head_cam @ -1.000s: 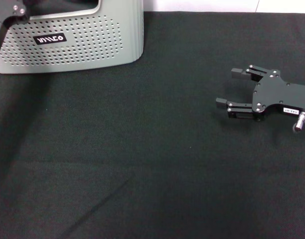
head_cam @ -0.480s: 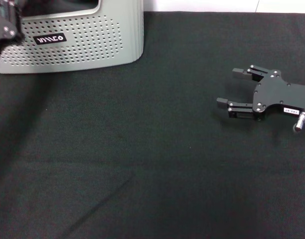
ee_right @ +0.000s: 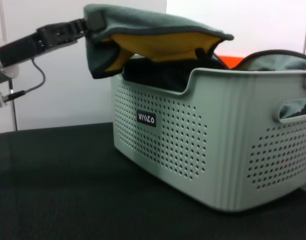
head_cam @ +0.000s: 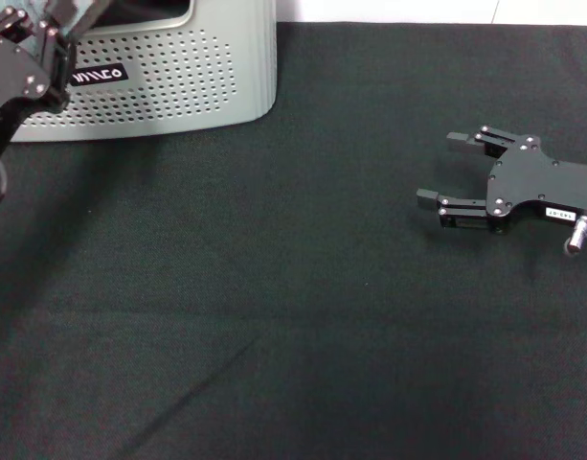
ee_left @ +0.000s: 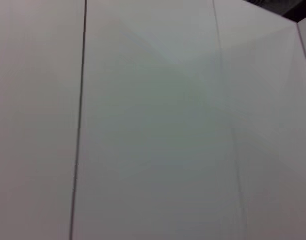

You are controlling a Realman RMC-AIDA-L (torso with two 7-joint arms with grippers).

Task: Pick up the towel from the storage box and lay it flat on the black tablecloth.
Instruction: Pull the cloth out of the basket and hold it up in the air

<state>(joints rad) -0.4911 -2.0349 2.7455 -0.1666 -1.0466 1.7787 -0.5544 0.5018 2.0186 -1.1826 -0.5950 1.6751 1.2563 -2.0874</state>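
From the head camera, the storage box [head_cam: 149, 67] stands at the far left corner of the desk on the black tablecloth [head_cam: 293, 316], which covers nearly everything in sight. The left gripper [head_cam: 68, 24] has moved sideways in the last second: it was against the box's left end, and now its black body sits further right, up by the rim near the label. Its fingers run out of the top of this view, so their state cannot be read here. The right gripper [head_cam: 435, 171] lies near the right edge of the desk, well apart from the box, fingers spread with nothing between them, and has barely shifted.

The left wrist camera shows only pale wall panels with thin seams; nothing of the towel or box.

The right wrist camera tells the story. The left gripper [ee_right: 92, 24] is pinching one edge of the towel [ee_right: 157, 32] and holding it lifted over the box rim [ee_right: 212, 75], grey side up, yellow-orange side showing beneath. The far part of the towel seems to rest on the other cloths heaped in the box.

I judge the pick is under way: the towel is caught but not yet free. It needs lifting clear, then carrying out over the open cloth in front of the box.
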